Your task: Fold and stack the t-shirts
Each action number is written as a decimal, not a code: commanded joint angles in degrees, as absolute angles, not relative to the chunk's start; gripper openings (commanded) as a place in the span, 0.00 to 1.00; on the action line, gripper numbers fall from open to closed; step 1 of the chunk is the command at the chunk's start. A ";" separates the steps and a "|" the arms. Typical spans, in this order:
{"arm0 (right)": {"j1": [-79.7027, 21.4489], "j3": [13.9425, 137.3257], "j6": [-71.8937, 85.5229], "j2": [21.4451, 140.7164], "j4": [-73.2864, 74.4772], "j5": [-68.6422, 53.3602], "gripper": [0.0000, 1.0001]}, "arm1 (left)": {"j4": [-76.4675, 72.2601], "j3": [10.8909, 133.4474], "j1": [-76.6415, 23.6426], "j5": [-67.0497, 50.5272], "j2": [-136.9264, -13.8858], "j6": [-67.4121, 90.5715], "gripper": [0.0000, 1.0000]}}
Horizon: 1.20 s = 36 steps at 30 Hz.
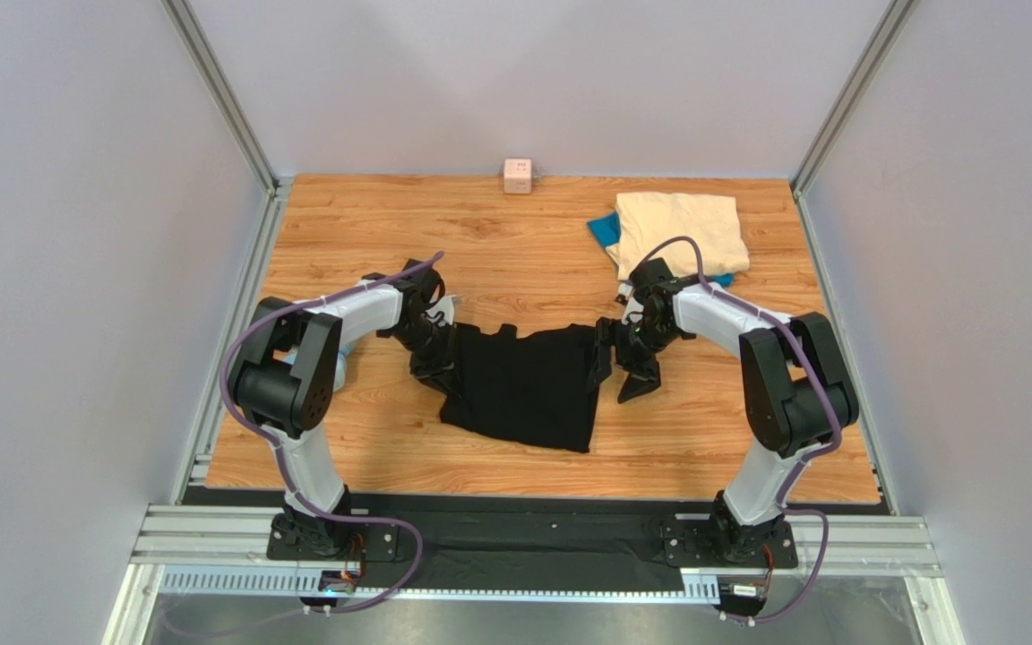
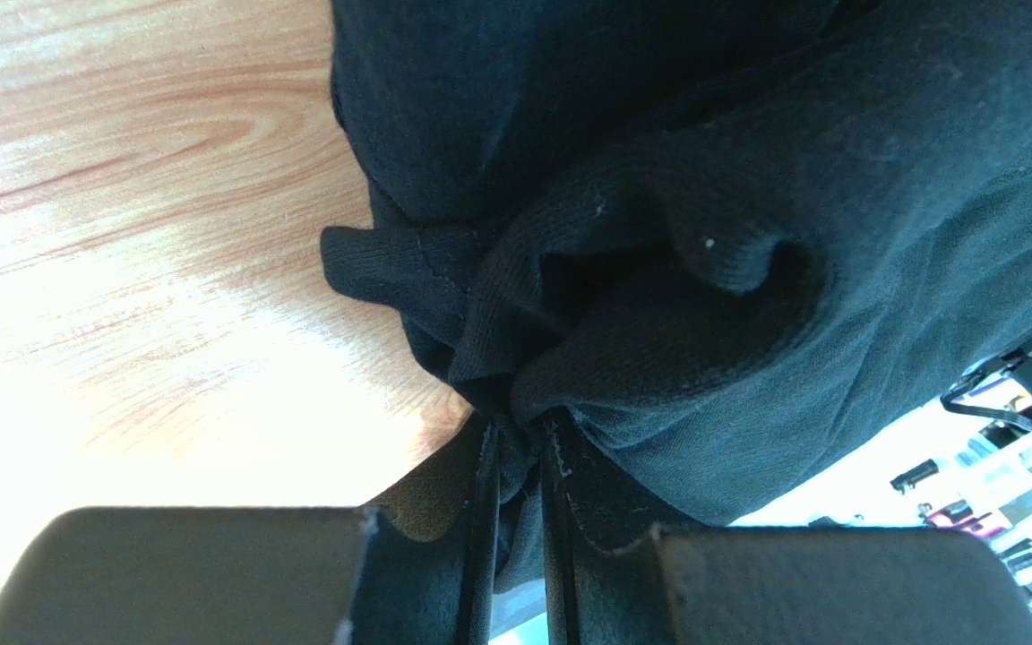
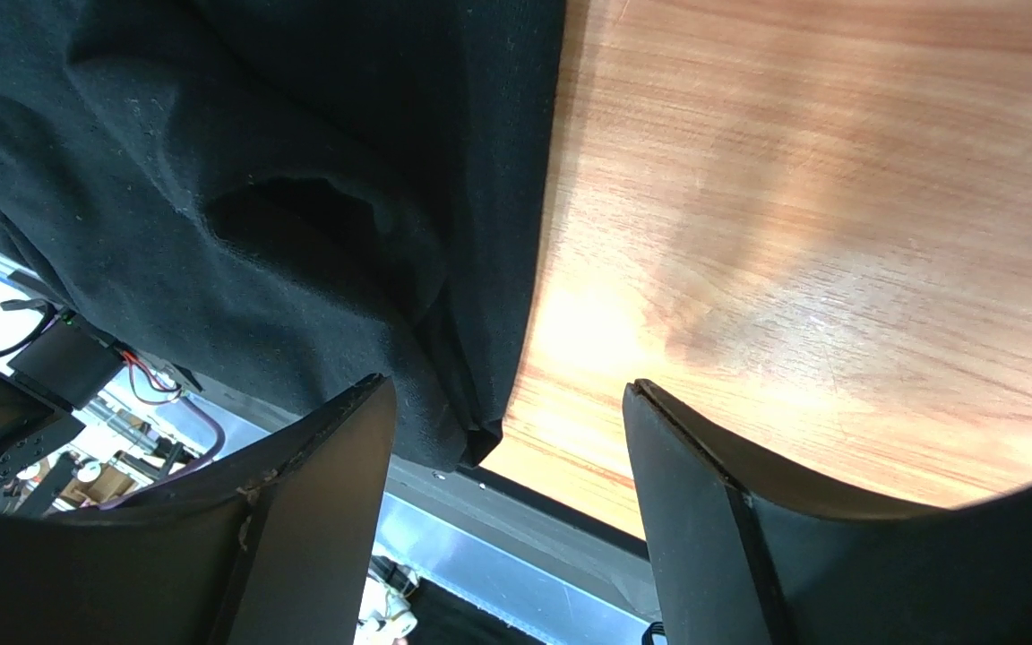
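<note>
- The black t-shirt (image 1: 524,387) was found on the table (image 1: 347,242), in the near half between the two arms. Its upper edge was strung left to right from one gripper to the other, and its body lay towards the arm bases.
- The left gripper (image 2: 519,450) was recorded as clamped on a bunched corner of the black cloth, the fabric being pinched tight between nearly closed jaws.
- The right gripper (image 3: 508,397) was noted with its jaws standing apart and nothing clamped. The shirt's right-hand edge hung against the inner face of one jaw, and bare wood was seen past the other.
- The free edge was judged to lie just to that gripper's left, towards the table's centre. The right arm was nearer to it, so a small inward shift is thought to be needed before closing.
- A dark flap (image 1: 643,386) below the right gripper may have been a sleeve; this could not be settled from overhead.
- Farther off, at the far right, the cream t-shirt (image 1: 680,231) was seen folded on top of the blue t-shirt (image 1: 601,231), of which only corners showed.
- No container was observed. A pink cube (image 1: 519,175) stood at the far edge, well apart from all the cloth.
</note>
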<state>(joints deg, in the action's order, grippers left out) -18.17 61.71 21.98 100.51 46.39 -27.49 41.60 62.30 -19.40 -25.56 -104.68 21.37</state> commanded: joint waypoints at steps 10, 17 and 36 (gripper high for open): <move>-18.37 63.28 22.06 104.05 42.71 -32.08 0.68 | 43.51 62.58 -19.16 -22.85 -104.77 20.39 0.20; -18.46 63.46 22.93 109.85 41.31 -32.95 0.69 | 43.77 63.02 -19.16 -23.03 -104.94 20.48 0.20; -24.96 63.72 29.00 114.96 32.08 -34.81 0.68 | 43.42 61.70 -19.16 -23.20 -103.54 21.27 0.19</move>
<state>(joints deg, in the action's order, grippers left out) -23.75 64.66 29.54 111.63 41.19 -42.63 42.83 62.30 -19.35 -25.15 -104.68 21.52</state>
